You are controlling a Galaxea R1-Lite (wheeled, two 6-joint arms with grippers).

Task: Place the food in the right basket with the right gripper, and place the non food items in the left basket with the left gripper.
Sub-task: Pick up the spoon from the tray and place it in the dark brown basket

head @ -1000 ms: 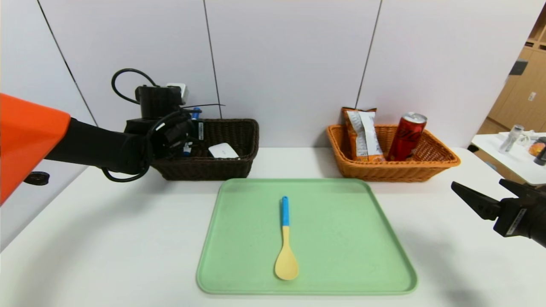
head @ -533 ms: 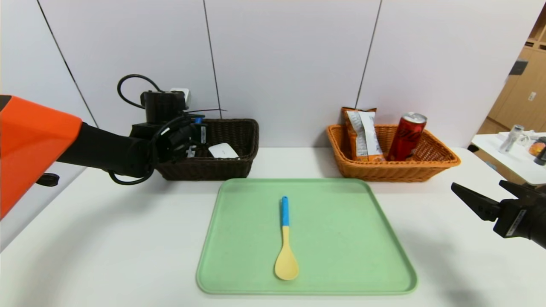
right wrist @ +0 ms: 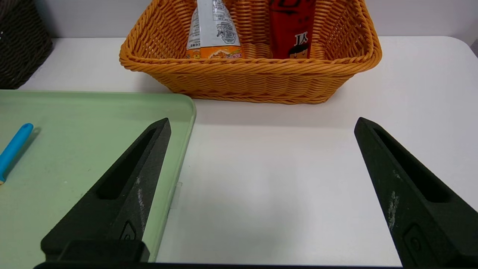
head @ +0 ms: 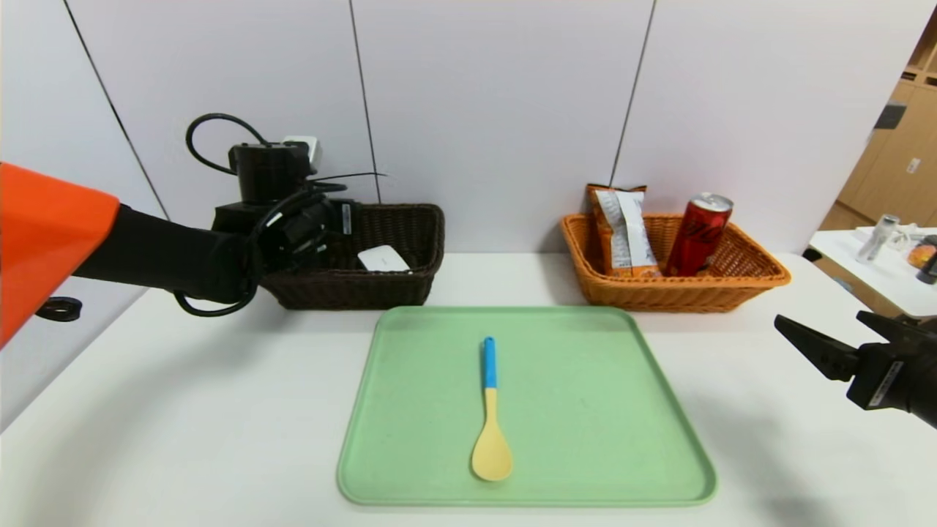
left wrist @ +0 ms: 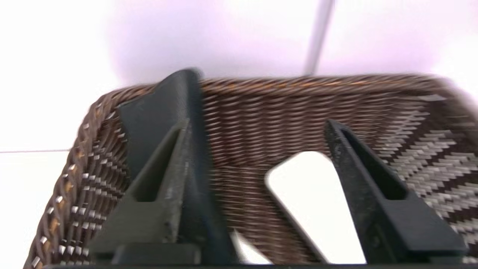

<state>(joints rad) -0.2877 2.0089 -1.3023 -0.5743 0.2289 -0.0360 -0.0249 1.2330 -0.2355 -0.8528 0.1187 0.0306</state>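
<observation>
My left gripper (left wrist: 257,125) is open over the left part of the dark brown basket (head: 351,289), and the wrist hides it in the head view. In the left wrist view the white oblong case (left wrist: 317,201) lies on the basket floor (left wrist: 280,108) and the long black case (left wrist: 149,116) leans against the side wall. The white case also shows in the head view (head: 383,258). The marker does not show clearly. The blue-handled yellow spoon (head: 490,417) lies on the green tray (head: 585,410). The red can (head: 697,234) and snack bag (head: 622,230) stand in the orange basket (head: 659,293). My right gripper (head: 818,315) is open and empty at the table's right side.
Both baskets stand against the back wall. A small side table (head: 871,274) with a bottle and other items is at the far right. In the right wrist view the tray's edge (right wrist: 186,123) lies by one finger, with the orange basket (right wrist: 254,78) beyond.
The left wrist shifted slightly right and down, then back up. The blue-capped marker seen at the left gripper before no longer shows in the head view. The right arm has not moved.
</observation>
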